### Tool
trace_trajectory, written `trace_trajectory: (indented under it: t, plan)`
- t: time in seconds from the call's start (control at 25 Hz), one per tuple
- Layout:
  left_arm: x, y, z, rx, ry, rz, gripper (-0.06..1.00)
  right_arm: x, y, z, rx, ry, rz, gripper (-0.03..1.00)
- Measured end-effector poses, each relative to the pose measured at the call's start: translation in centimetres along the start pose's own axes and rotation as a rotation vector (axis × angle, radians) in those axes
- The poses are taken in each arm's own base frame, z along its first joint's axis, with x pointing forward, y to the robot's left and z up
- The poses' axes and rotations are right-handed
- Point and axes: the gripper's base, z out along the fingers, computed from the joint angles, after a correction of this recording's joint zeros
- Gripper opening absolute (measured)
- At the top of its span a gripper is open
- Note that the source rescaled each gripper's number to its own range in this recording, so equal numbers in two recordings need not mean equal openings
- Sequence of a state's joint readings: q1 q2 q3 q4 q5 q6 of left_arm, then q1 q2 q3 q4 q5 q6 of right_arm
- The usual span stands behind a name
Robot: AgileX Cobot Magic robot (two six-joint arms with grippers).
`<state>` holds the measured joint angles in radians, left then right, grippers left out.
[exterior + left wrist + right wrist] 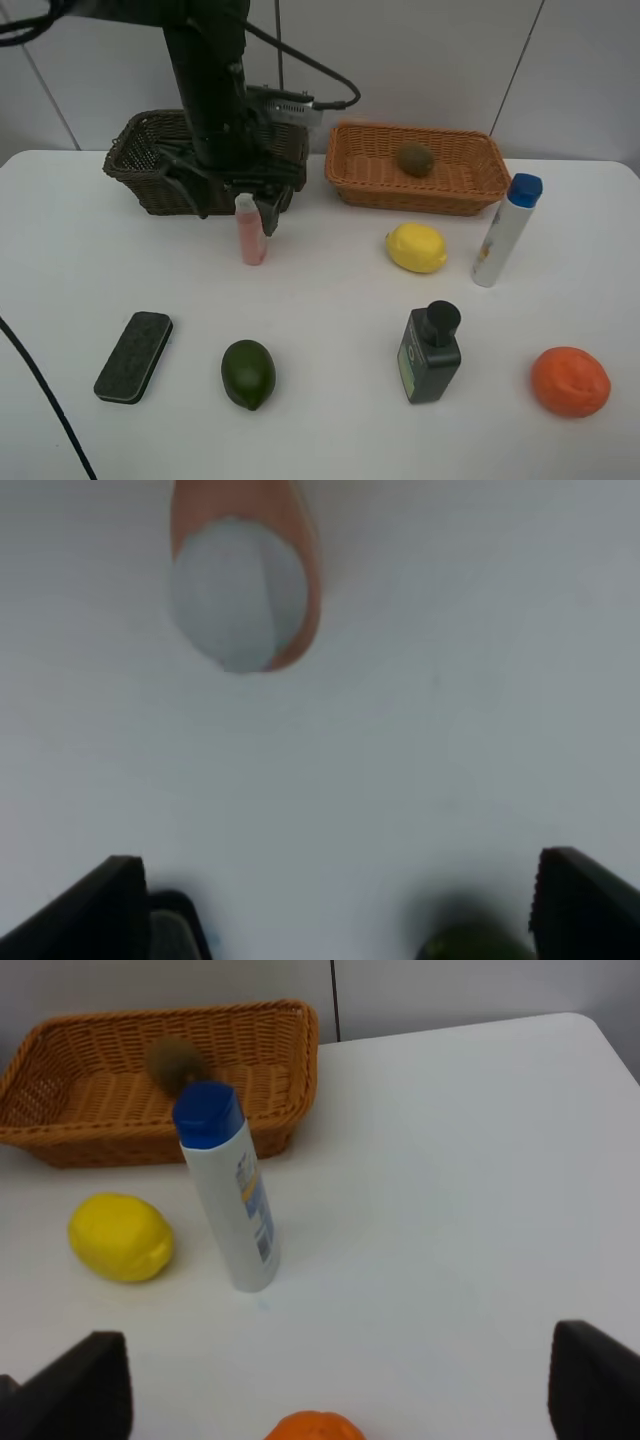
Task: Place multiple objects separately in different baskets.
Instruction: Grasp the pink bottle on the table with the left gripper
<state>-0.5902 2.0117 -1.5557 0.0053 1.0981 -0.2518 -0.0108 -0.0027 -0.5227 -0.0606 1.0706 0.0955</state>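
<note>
Exterior high: left gripper close by the top of the upright pink bottle, in front of the dark brown basket; kiwi in the tan basket
Left wrist: left gripper spread wide, holding nothing
Right wrist: right gripper spread wide, holding nothing; white tube upright on the counter near the lemon

Wicker baskets: two, namely one dark brown basket and one orange-tan basket.

Fruits: four, namely one kiwi, one lemon, one dark green oval fruit and one orange.

Containers: three, namely one pink bottle, one dark green black-capped bottle and one white blue-capped tube.

Blocks: one black flat block.

Small items in total: eight.

Tables: one white table.
</note>
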Motion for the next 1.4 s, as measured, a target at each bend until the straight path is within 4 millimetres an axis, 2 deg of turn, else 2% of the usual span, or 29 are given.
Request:
trace_trajectory:
  t: [0.32,0.56,0.76,0.88,0.92,1.0,1.04,1.16,1.4]
  plan:
    - [-1.5,0.1,3.3,-0.05,-0.038,-0.045,1.0,0.0,0.0,0.0,0.0,0.0,0.0,0.98]
    - [-2.2,0.1,4.8,-0.057,-0.056,-0.068,1.0,0.0,0.0,0.0,0.0,0.0,0.0,0.98]
    - [-2.5,-0.1,6.8,-0.037,-0.039,-0.096,1.0,0.0,0.0,0.0,0.0,0.0,0.0,0.98]
    - [-2.7,0.0,7.0,-0.033,-0.043,-0.105,0.97,0.0,0.0,0.0,0.0,0.0,0.0,0.98]
    - [-2.7,0.1,7.0,-0.033,-0.043,-0.11,0.92,0.0,0.0,0.0,0.0,0.0,0.0,0.98]
    - [-2.7,0.3,7.1,-0.034,-0.044,-0.125,0.7,0.0,0.0,0.0,0.0,0.0,0.0,0.98]
    - [-2.7,0.3,7.1,-0.038,-0.046,-0.131,0.56,0.0,0.0,0.0,0.0,0.0,0.0,0.98]
    - [-2.9,0.7,7.1,-0.063,-0.058,-0.126,0.0,0.0,0.0,0.0,0.0,0.0,0.0,0.98]
    - [-2.9,1.0,7.0,-0.093,-0.06,-0.114,0.01,0.0,0.0,0.0,0.0,0.0,0.0,0.98]
